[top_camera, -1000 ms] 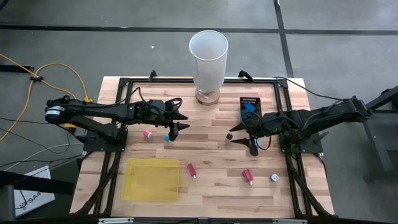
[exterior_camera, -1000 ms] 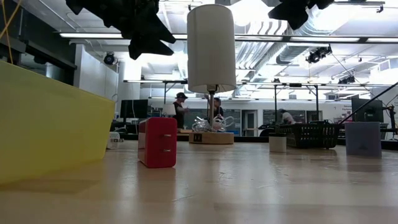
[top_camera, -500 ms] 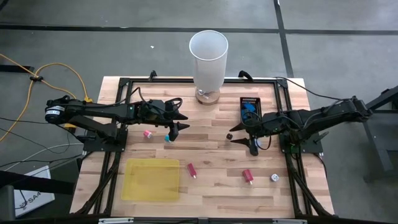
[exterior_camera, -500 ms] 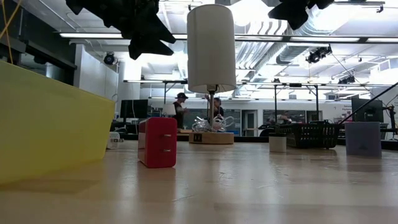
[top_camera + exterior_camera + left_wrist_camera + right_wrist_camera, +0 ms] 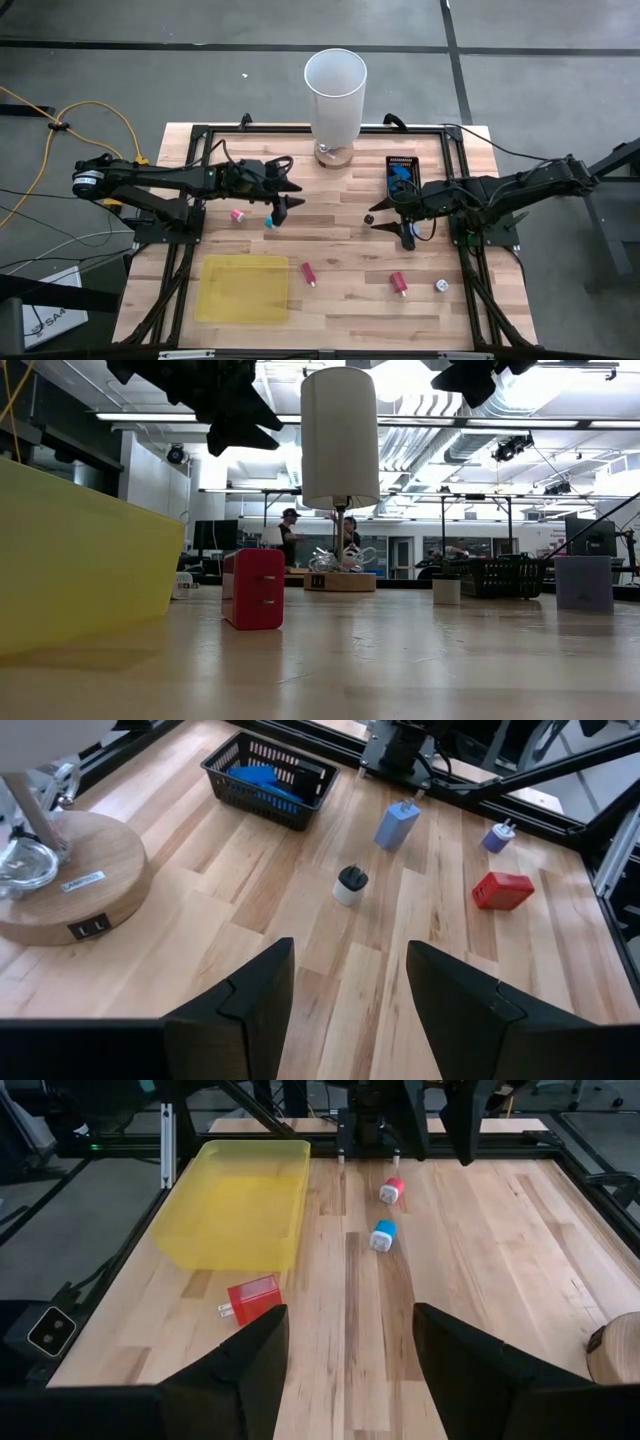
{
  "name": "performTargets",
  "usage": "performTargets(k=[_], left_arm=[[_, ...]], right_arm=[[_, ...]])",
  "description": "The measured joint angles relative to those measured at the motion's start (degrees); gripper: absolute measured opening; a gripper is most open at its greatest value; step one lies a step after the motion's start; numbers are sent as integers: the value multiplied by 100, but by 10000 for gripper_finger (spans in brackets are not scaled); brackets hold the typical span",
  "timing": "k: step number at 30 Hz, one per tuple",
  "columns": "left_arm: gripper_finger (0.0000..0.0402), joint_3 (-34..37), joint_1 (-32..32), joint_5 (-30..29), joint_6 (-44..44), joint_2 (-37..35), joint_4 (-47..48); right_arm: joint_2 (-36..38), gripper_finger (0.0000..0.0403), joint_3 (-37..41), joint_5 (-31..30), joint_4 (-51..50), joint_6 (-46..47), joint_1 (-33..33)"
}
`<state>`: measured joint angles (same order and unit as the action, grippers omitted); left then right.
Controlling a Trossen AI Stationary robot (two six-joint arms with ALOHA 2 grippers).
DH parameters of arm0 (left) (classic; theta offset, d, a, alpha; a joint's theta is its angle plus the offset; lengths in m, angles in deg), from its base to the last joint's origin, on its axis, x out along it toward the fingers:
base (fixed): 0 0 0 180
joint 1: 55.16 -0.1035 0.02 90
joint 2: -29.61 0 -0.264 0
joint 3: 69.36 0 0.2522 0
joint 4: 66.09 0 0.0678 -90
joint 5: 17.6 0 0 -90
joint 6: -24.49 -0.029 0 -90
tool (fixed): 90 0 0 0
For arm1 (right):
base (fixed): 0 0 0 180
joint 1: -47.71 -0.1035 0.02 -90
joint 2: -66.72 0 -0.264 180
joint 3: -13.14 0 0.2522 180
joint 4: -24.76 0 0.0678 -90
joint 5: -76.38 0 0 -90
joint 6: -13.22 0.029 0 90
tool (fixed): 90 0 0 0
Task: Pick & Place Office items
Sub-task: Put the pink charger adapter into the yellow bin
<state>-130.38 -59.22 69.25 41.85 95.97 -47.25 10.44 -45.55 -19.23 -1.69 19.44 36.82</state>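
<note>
Hovering above the tabletop (image 5: 350, 250), your left claw (image 5: 283, 196) and right claw (image 5: 393, 221) both hang released, gripping nothing; chargers lie scattered below: teal (image 5: 269, 222) and pink (image 5: 237, 214) near the left claw, two red ones (image 5: 309, 273) (image 5: 399, 283) nearer the front edge.

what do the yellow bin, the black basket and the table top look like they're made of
Yellow bin: likely translucent plastic, since the wood shows faintly through its glossy walls. Black basket: looks like plastic or coated wire mesh, open grid sides, hard to tell which. Table top: wood, light planks with visible grain and seams.
</note>
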Motion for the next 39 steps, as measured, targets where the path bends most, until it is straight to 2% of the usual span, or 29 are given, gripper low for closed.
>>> performTargets(k=[7,29,39], left_arm=[[190,1,-97,-11,-490,0,80],[190,1,-496,-14,-1183,0,1709],[190,1,-493,198,-1897,0,2363]], right_arm=[[0,201,0,0,0,0,0],[-1,201,0,0,0,0,0],[-2,201,0,0,0,0,0]])
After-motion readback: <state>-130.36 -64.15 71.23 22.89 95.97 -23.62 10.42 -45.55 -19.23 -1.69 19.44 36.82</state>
